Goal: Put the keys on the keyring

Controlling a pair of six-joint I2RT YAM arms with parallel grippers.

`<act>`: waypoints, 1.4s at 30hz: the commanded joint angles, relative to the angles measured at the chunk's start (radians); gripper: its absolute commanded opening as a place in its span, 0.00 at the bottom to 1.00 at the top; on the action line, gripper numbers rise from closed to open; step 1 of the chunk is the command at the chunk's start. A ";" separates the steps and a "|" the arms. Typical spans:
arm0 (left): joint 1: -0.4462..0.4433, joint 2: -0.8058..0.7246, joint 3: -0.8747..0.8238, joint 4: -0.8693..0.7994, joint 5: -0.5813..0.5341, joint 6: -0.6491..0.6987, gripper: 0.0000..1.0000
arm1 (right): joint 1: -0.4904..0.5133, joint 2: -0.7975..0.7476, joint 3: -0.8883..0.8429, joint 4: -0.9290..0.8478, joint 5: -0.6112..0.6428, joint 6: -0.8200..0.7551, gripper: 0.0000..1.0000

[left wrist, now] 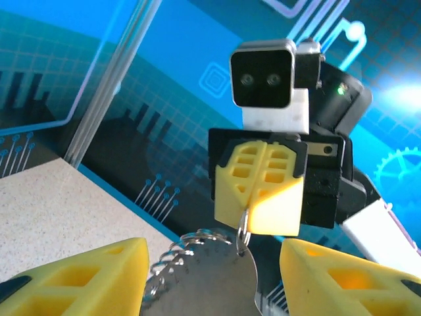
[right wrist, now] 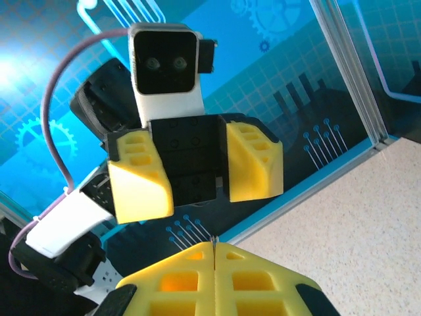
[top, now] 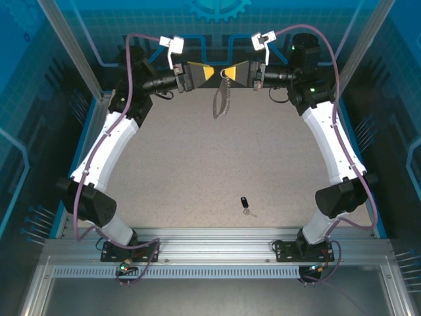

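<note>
1. Pinching the keyring (left wrist: 243, 232) at the 12 o'clock end of the surface (top: 197, 164), the right claw (left wrist: 258, 197) is fully closed on its thin wire loop and holds it up in the air. The beaded chain (top: 219, 102) dangles below.
2. The left claw (right wrist: 196, 178) faces it nose to nose, fingers well apart, gripping nothing. In its wrist view the chain + a flat grey piece (left wrist: 220, 283) hang btwn its fingers w/o being clamped.
3. The key (top: 245, 205) lies alone on the surface at approx 5 o'clock, well apart from both claws.
4. Step in hand, as I read it: send the left claw to take the ring w/ the right holding it aloft. Bring the left claw straight in to close on the ring. Hold the right claw steady, since thin smooth wire could swivel or slip.
5. Key pick: take the black head and leave the blade free. It's tiny + lies flat, so come down square, fingertips low.
6. Materials:
   - ring: shiny bent wire
   - chain: silvery beads, limp, will swing
   - key: black plastic-looking head, short silver blade
   - claw fingers: yellow plastic, blunt wedges w/ ribbed pockets
   - surface: pale, speckled, matt
</note>
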 commanded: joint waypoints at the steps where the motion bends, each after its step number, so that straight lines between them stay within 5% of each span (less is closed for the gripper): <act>1: 0.003 -0.044 -0.026 0.187 -0.045 -0.147 0.55 | -0.009 -0.056 -0.026 0.248 0.020 0.141 0.00; 7: -0.008 -0.028 -0.040 0.344 -0.055 -0.285 0.38 | -0.007 -0.057 -0.062 0.460 0.077 0.285 0.00; 18: -0.076 0.016 0.012 0.463 -0.087 -0.359 0.38 | 0.000 -0.031 -0.082 0.716 0.167 0.469 0.00; 42: -0.093 0.049 0.062 0.510 -0.143 -0.340 0.35 | 0.064 -0.022 -0.124 0.744 0.184 0.492 0.00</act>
